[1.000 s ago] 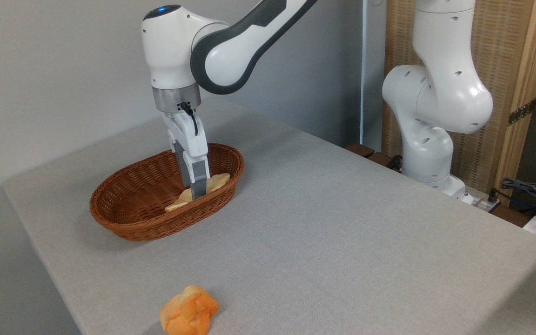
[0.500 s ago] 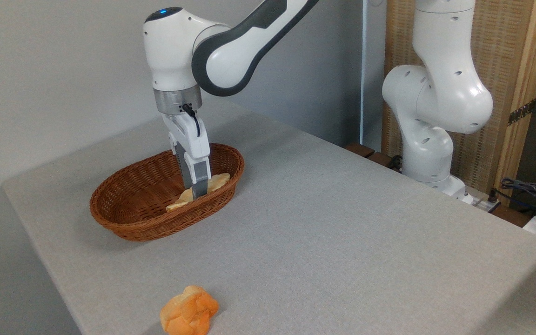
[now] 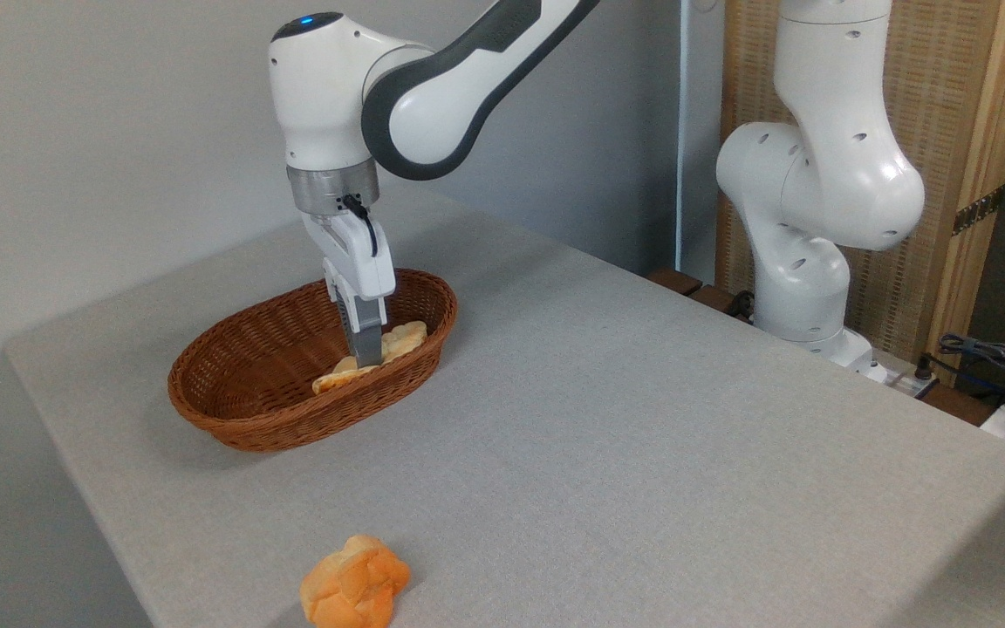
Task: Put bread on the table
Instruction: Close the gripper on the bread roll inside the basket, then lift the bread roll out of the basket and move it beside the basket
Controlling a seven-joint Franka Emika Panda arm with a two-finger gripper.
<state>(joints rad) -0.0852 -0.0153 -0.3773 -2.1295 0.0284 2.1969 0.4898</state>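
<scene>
Nearest the camera, a small round orange bun [image 3: 355,583] sat on the table [image 3: 642,453], close to its front edge and well apart from everything else. The grey tabletop stretched away bare behind it, up to the brown wicker basket [image 3: 232,410] that stood toward the left rear part of the surface.

Inside the basket, toward its right end, was the bread [image 3: 398,336], a pale golden braided loaf. It lay lengthwise along the near wall of the basket, one tapered end pointing left and the other pointing right, and only its upper part showed above the rim. The gripper [image 3: 367,356] reached straight down into the basket and met the loaf about midway along its length, so that bread showed on both sides of the grey finger. The claw was seen edge-on, one finger hiding the other, so I could not tell whether it was pinching the loaf or merely set against it.

Above the gripper rose the white wrist and the grey-and-white arm, which crossed to the upper right. Behind the table's far right edge stood the arm's white base [image 3: 808,262], in front of a wooden screen [image 3: 956,131].
</scene>
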